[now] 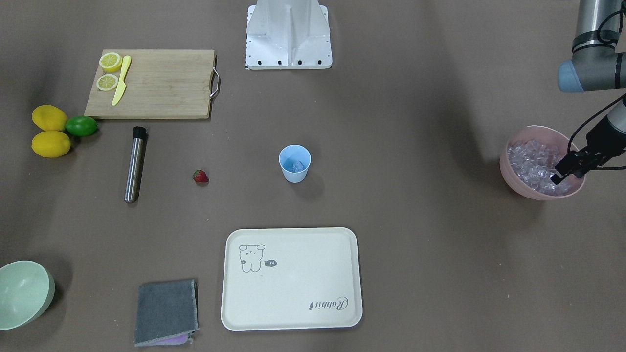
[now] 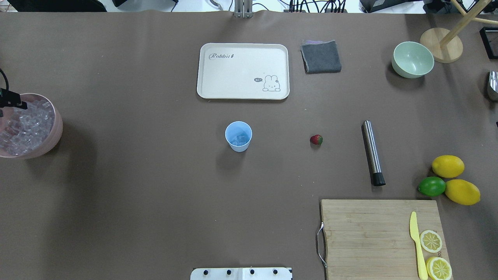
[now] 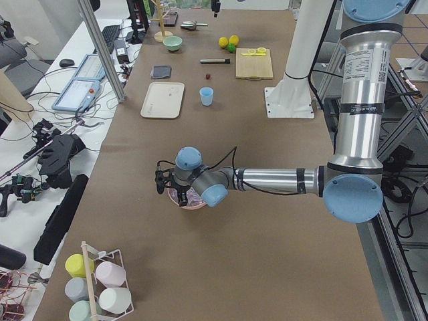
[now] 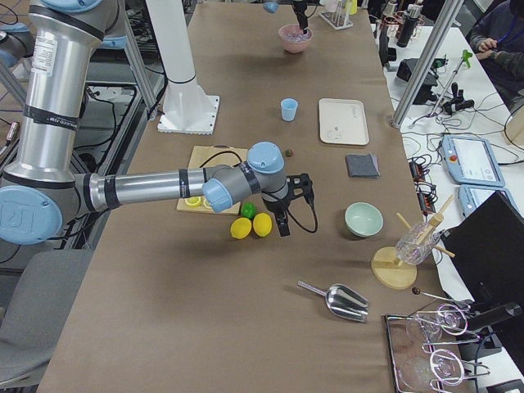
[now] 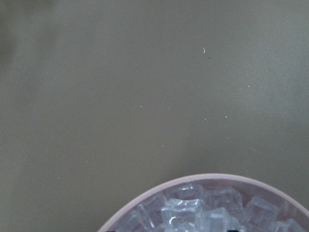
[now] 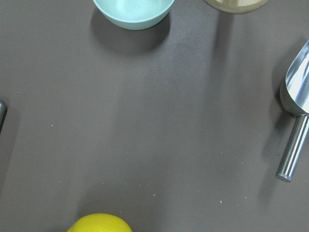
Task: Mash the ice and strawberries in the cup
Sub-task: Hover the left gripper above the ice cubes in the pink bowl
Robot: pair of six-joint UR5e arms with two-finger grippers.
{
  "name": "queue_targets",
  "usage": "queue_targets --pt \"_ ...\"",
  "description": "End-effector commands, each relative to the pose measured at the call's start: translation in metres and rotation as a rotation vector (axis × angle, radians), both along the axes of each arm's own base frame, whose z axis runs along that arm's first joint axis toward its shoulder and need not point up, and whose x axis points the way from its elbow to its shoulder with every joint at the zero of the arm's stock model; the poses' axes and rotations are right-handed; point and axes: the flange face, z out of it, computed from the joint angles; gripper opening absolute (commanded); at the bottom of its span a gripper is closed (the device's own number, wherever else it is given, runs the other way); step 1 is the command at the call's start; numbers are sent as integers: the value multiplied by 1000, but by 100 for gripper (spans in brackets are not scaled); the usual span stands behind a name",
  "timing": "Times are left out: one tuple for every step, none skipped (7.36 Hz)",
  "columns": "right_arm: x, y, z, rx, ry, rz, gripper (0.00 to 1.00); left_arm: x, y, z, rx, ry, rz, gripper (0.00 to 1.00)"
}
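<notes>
The light-blue cup (image 1: 295, 164) (image 2: 238, 136) stands upright mid-table with a few clear cubes of ice (image 2: 240, 137) inside. The red strawberry (image 1: 200, 176) (image 2: 316, 139) lies on the table between the cup and a steel muddler (image 1: 135, 164). At the table's left end a pink bowl (image 1: 518, 186) (image 2: 54, 132) is heaped with ice (image 1: 533, 159) (image 5: 193, 212). My left gripper (image 1: 567, 175) reaches down over that bowl's rim, fingers wide apart, holding nothing. My right gripper (image 4: 282, 228) hangs low beside the lemons; it is open and empty.
A wooden cutting board (image 1: 161, 85) carries lemon halves and a yellow knife. Two lemons and a lime (image 1: 81, 125) lie beside it. A cream tray (image 1: 291, 293), a grey cloth (image 1: 166, 311) and a pale green bowl (image 1: 22, 293) sit along the far side. A metal scoop (image 6: 294, 121) lies near the right arm.
</notes>
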Motion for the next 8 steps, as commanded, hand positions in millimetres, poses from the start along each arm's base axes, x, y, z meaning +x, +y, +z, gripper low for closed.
queue_targets --pt "0 0 0 -1 0 1 100 9 1 0 -1 1 15 82" --pt "1 0 -1 1 0 1 100 12 2 -1 1 0 21 82" --pt "1 0 0 0 0 1 100 12 2 -1 3 2 23 74" --pt "1 0 0 0 0 1 100 12 3 -1 6 0 24 69" --pt "1 0 0 0 0 1 100 12 3 -1 8 -1 25 66" --pt "1 1 0 0 0 1 100 11 3 -2 22 -5 34 66" --pt "1 0 -1 1 0 1 100 11 3 -3 25 -4 35 66" --pt "1 1 0 1 0 1 100 11 2 -4 25 -4 35 66"
